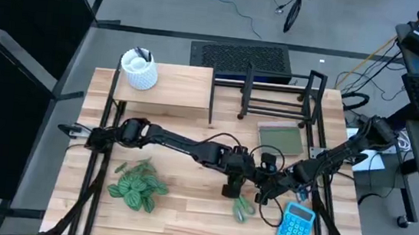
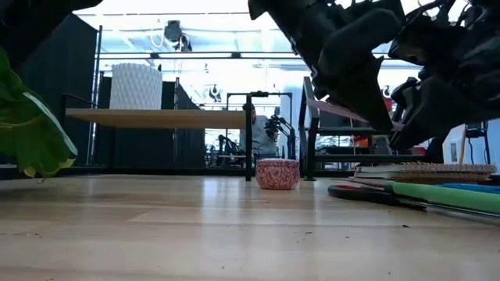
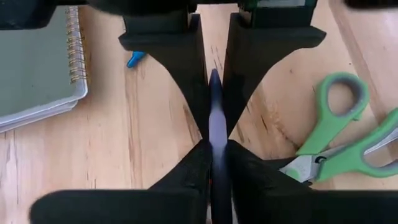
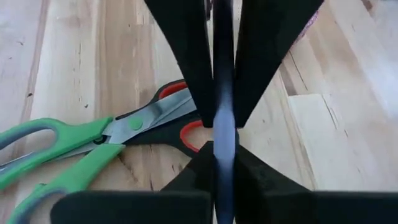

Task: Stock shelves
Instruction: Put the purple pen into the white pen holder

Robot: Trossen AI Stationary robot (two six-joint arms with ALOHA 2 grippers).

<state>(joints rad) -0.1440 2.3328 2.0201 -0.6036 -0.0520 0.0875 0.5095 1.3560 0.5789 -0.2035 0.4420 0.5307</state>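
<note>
Above the table's middle, my left gripper [image 1: 247, 167] and my right gripper [image 1: 269, 181] meet tip to tip. Both are shut on one thin, pale, flat thing [image 3: 216, 106], which shows edge-on in both wrist views [image 4: 224, 93]. The pale-wood riser shelf [image 1: 166, 90] stands at the far left, with a white ribbed vase [image 1: 138, 70] on its top. The black wire rack [image 1: 277, 93] stands at the far right. Both shelves are well away from the grippers. My left gripper pinches the flat thing between its two fingers [image 3: 193, 168], one on each face. It comes from the table's left, slanting down. The thing is clear of the table and looks tilted in the low view [image 2: 344, 105]. My right gripper pinches the same flat thing between its two fingers [image 4: 249, 168], one on each face. It comes from the table's right, slanting down, opposite the left gripper's fingers. Its hold is on the thing's part [image 4: 224, 134] next to theirs.
Under the grippers lie green-handled scissors [image 1: 243, 208] and a black pair with red-lined handles [image 4: 186, 134]. A blue calculator [image 1: 295, 224] lies at the near right and a green spiral notebook [image 1: 281, 137] before the rack. A leafy plant [image 1: 137, 186] lies near left. A small red-patterned bowl [image 2: 277, 173] stands mid-table.
</note>
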